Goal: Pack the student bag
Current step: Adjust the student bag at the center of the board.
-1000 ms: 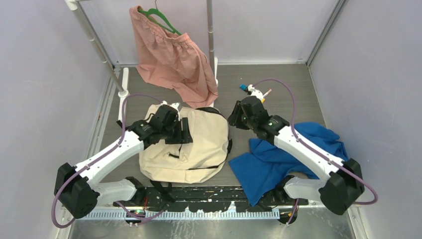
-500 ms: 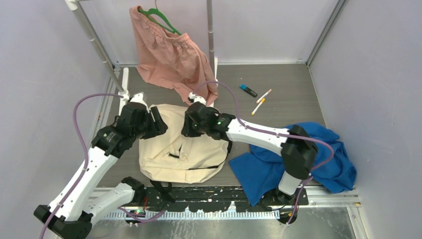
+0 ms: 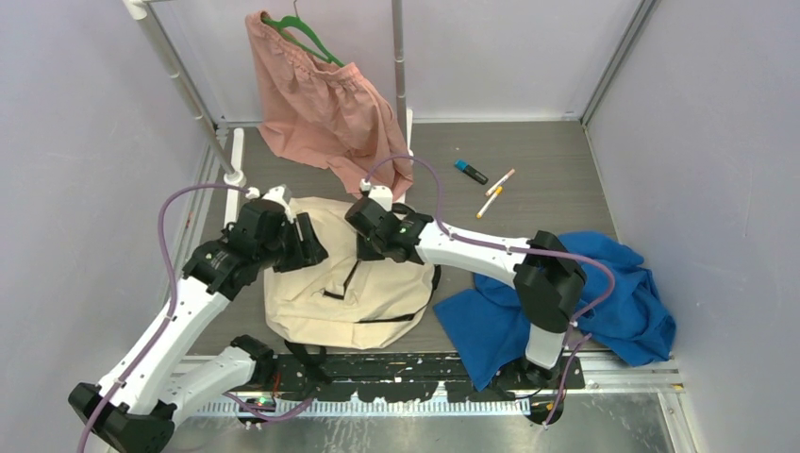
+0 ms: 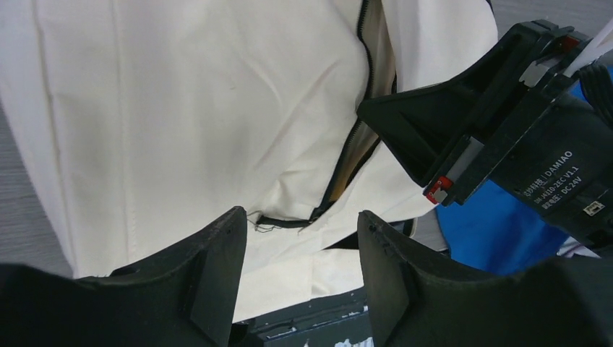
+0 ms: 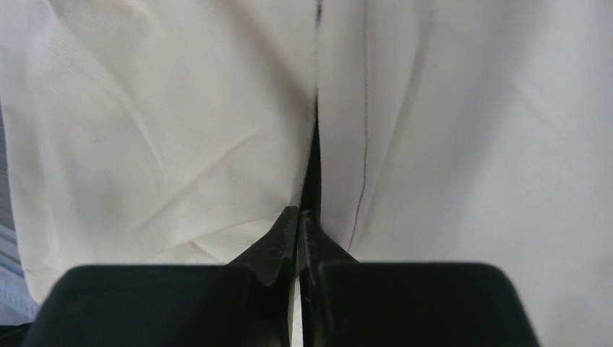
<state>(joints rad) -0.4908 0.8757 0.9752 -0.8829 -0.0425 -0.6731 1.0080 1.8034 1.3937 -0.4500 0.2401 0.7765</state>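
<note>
The cream student bag lies flat at the table's middle. A black zipper runs down its front and gapes partly open. My right gripper is shut at the top of this zipper; in the right wrist view its closed tips pinch the dark zipper line between cream panels. My left gripper is open and empty just above the bag's upper left. In the left wrist view its jaws stand wide over the fabric, with my right gripper close by.
A pink garment on a green hanger hangs from a rack behind the bag. A blue cloth lies at the right. A blue-capped marker and two pens lie at the back right.
My right arm swung left from the markers to the bag and shut on its zipper. A dark open stretch of zipper now shows. My left gripper shifted slightly left over the bag.
</note>
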